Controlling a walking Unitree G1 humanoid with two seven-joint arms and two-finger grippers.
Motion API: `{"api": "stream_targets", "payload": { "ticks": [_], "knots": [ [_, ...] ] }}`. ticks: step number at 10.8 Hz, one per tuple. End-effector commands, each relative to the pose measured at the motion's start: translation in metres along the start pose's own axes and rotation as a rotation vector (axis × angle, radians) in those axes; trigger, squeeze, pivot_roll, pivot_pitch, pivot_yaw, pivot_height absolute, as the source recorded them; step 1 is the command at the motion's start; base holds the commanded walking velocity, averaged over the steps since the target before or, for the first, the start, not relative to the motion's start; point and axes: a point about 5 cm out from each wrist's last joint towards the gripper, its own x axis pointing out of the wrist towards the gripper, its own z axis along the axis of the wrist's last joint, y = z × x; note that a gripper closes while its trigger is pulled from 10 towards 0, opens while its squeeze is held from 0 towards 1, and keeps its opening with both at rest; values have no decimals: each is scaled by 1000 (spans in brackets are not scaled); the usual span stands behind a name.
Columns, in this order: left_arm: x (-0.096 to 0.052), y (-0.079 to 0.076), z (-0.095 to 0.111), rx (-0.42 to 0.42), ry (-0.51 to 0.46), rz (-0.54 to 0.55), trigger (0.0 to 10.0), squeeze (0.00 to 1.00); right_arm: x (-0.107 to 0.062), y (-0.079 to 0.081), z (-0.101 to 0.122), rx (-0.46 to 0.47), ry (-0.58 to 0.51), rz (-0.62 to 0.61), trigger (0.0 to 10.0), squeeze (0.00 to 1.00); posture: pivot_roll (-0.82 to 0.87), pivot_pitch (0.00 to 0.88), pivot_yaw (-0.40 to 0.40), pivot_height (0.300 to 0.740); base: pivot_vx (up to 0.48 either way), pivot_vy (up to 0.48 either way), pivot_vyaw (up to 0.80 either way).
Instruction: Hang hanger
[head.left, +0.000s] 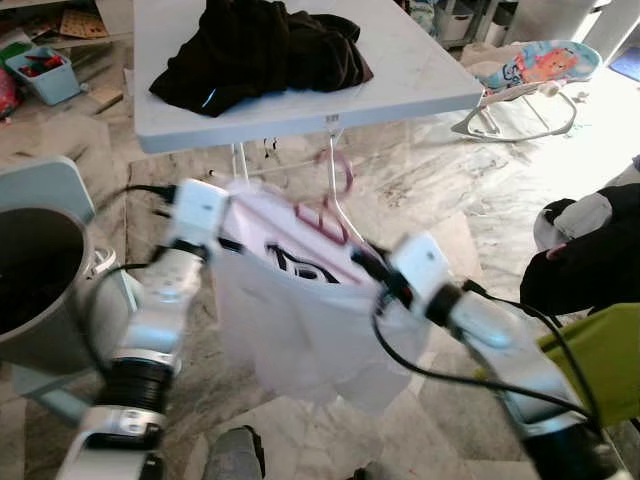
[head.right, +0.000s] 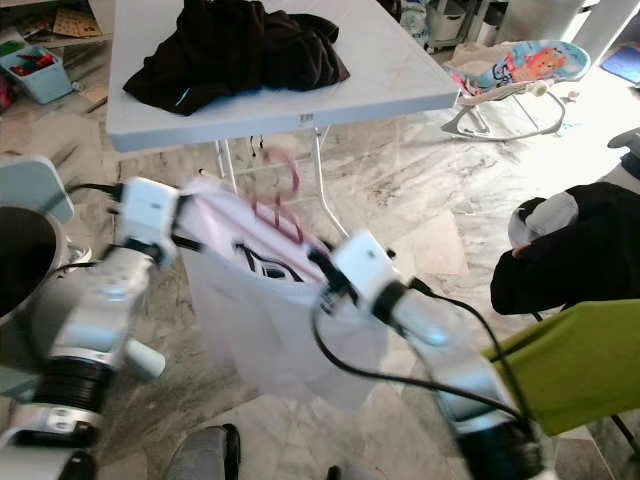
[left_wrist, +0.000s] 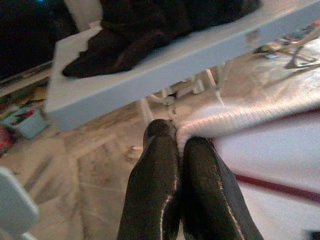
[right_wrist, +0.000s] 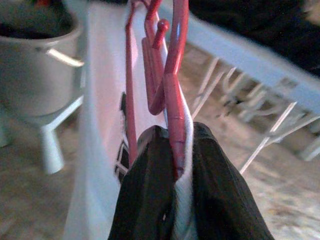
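A white shirt (head.left: 300, 320) with a dark print hangs on a pink hanger (head.left: 325, 215) between my two arms, in front of the white table (head.left: 420, 85). The hanger's hook (head.left: 340, 170) sticks up below the table edge. My left gripper (left_wrist: 177, 145) is shut on the shirt's shoulder edge (left_wrist: 240, 117). My right gripper (right_wrist: 172, 137) is shut on the pink hanger (right_wrist: 172, 75) and the shirt fabric over it. The shirt (head.right: 270, 330) sags below the hanger, well above the floor.
A heap of dark clothes (head.left: 260, 50) lies on the table. A grey bin (head.left: 40, 290) stands at my left. A baby bouncer (head.left: 530, 75) sits at the back right. A yellow-green (head.left: 590, 300) chair and dark clothes are at the right. The floor is marble.
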Motion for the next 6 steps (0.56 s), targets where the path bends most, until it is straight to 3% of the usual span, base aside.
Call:
{"api": "stream_targets", "payload": {
  "ticks": [1, 2, 3, 5, 6],
  "knots": [
    [0, 23, 3, 20, -12, 98, 0, 0, -15, -15, -3, -2, -2, -4, 10000, 0, -17, 75, -49, 740, 0, 0, 0],
    [-1, 37, 3, 37, -7, 146, 0, 0, -32, -16, -11, -14, 29, 91, 10000, 0, -17, 75, -49, 740, 0, 0, 0],
    [-1, 40, 3, 38, -7, 151, 0, 0, -37, -17, -14, -14, 45, 118, 10000, 0, -18, 75, -48, 740, 0, 0, 0],
    [-2, 51, 1, 40, 13, 181, 0, 0, -67, -33, -27, 11, 119, 199, 10000, 0, -21, 76, -44, 740, 0, 0, 0],
    [-1, 53, -3, 5, 33, 189, 0, 0, -81, -38, -25, 71, 114, 254, 10000, 0, -27, 76, -38, 740, 0, 0, 0]
  ]
}}
